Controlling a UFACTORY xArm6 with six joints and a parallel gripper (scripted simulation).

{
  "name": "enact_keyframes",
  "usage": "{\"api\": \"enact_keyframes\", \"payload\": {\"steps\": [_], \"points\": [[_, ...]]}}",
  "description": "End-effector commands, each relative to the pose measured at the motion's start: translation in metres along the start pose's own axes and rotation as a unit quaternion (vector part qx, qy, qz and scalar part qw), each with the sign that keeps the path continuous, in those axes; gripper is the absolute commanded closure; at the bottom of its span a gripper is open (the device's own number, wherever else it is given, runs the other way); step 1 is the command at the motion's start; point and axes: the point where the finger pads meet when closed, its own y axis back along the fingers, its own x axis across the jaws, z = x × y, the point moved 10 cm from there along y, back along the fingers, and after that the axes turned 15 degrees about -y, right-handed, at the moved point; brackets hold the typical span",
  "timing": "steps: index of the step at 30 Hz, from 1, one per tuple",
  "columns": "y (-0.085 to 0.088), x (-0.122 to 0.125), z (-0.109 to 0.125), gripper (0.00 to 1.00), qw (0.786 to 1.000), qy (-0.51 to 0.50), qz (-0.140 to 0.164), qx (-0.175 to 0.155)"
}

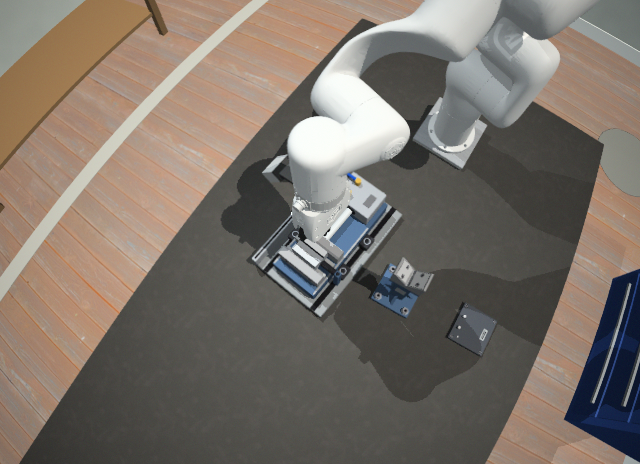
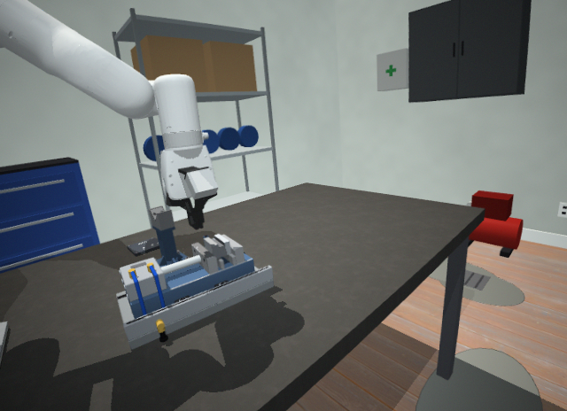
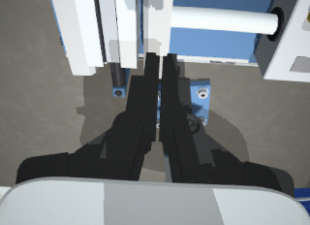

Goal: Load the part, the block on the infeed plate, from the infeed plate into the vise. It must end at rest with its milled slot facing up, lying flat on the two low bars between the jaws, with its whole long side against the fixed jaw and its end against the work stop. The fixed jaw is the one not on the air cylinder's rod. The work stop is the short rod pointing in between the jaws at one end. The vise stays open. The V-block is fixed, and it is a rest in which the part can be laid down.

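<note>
From my station I take the vise [image 2: 201, 301] as my landmark. It sits on the dark table top [image 2: 343, 242], and the arm reaches down over its middle.

The gripper [image 2: 197, 221] hangs above the vise, clear of it. Its black fingers are nearly shut, with a narrow open gap between them, so the pincer is empty. In the wrist view the fingertips point down at the near end of the moving jaw, the pale one on the white rod [image 3: 220, 19] that comes out of the air cylinder [image 3: 291, 25].

The part [image 3: 116, 25] is inside the vise. I see it as a grey block lying between the two jaws, its long side up against the big white fixed jaw [image 3: 72, 18] on the far side from the rod. A gap shows between the part and the moving jaw, so the vise stands open. I cannot tell from these views whether the slot faces up or whether the part's end meets the work stop.

The V-block [image 1: 412, 278] stands just beside the vise, on a small blue foot. The infeed plate [image 1: 467, 330] lies beyond the V-block, well apart from the vise. The arm's base plate [image 1: 467, 159] is off to the left of the vise in the exterior view
</note>
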Motion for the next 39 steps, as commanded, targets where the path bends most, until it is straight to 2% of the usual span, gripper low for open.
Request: {"api": "enact_keyframes", "payload": {"steps": [1,21,39], "points": [[-0.008,-0.001,0.000,1.00,1.000,0.000,-0.002,0.000],[-0.033,-0.001,0.001,1.00,1.000,0.000,-0.002,0.000],[-0.038,-0.001,0.001,1.00,1.000,0.000,-0.002,0.000]]}}
